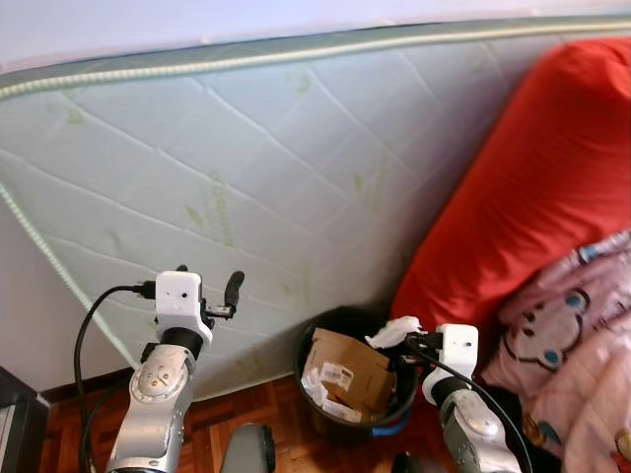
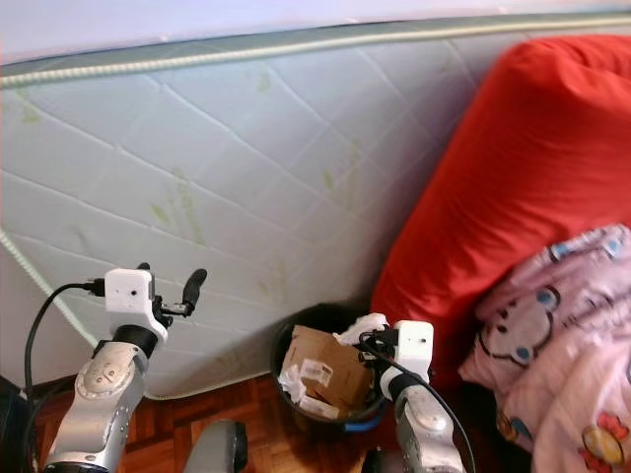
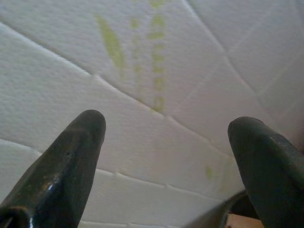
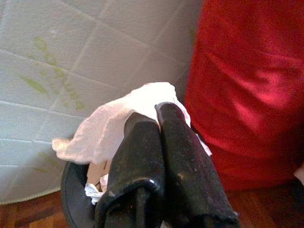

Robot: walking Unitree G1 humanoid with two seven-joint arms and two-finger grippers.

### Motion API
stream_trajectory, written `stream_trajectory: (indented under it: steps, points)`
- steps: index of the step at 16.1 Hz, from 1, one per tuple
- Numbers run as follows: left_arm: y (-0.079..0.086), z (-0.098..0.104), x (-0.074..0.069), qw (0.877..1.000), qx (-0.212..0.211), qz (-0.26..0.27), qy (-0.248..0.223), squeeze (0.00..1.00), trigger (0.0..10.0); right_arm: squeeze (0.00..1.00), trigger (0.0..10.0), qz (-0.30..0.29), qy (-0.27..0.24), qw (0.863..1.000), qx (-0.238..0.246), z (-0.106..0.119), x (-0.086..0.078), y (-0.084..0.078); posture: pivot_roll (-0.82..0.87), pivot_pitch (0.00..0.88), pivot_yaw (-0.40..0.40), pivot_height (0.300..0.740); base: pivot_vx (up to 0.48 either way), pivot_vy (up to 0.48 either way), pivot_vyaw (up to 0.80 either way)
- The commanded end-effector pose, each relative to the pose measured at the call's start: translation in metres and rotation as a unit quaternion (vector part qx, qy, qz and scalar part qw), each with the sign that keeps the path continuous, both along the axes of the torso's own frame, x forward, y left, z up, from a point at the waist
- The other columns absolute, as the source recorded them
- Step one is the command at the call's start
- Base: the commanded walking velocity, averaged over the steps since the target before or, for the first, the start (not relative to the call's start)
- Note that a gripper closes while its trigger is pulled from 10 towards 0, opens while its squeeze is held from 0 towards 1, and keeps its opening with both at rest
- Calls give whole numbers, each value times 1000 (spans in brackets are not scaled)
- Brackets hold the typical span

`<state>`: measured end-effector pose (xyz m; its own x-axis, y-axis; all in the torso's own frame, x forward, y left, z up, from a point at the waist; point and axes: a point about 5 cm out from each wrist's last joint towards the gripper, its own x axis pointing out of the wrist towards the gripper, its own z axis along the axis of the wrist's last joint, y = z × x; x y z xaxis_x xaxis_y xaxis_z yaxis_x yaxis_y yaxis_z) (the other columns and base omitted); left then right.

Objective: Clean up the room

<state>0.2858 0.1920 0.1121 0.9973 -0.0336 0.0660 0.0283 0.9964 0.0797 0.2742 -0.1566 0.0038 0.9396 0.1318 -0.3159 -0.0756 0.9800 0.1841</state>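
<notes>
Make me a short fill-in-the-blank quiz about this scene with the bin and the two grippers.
1. The right gripper is shut on a white ____.
2. The tissue hangs over the black ____.
3. The left gripper is ____, facing the mattress.
4. The bin holds a brown ____.

Missing words: tissue; bin; open; box

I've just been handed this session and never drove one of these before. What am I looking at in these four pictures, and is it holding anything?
This is a humanoid robot with two silver arms, each ending in two black fingers. The two wide pictures come from its head camera, looking down. They show a quilted mattress leaning against the wall, a red cushion, and a black trash bin on the wood floor, with a cardboard box and paper inside. The other two pictures come from wrist cameras. The right gripper is shut on a white tissue above the bin. The left gripper is open, facing the mattress.
</notes>
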Motion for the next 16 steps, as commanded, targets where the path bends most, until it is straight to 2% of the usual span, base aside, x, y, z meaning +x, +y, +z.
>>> stream_trajectory:
  steps: [1,8,12,16]
  points:
    - [1,-2,-3,1000,-4,0,7,0,10000,0,10000,6,7,1000,-3,-3,-1,0,116,35,-23,608,266,0,0]
    - [-1,1,-6,1000,-15,8,3,0,10000,0,10000,15,30,999,-20,-8,3,-6,116,69,-39,608,266,0,0]
    - [1,4,-8,1000,-22,15,2,0,10000,0,10000,49,41,998,-23,-9,6,5,120,91,-38,608,273,0,0]
    - [5,5,-13,999,-23,25,2,0,10000,0,10000,72,51,996,-31,-11,6,9,131,125,-51,608,273,0,0]
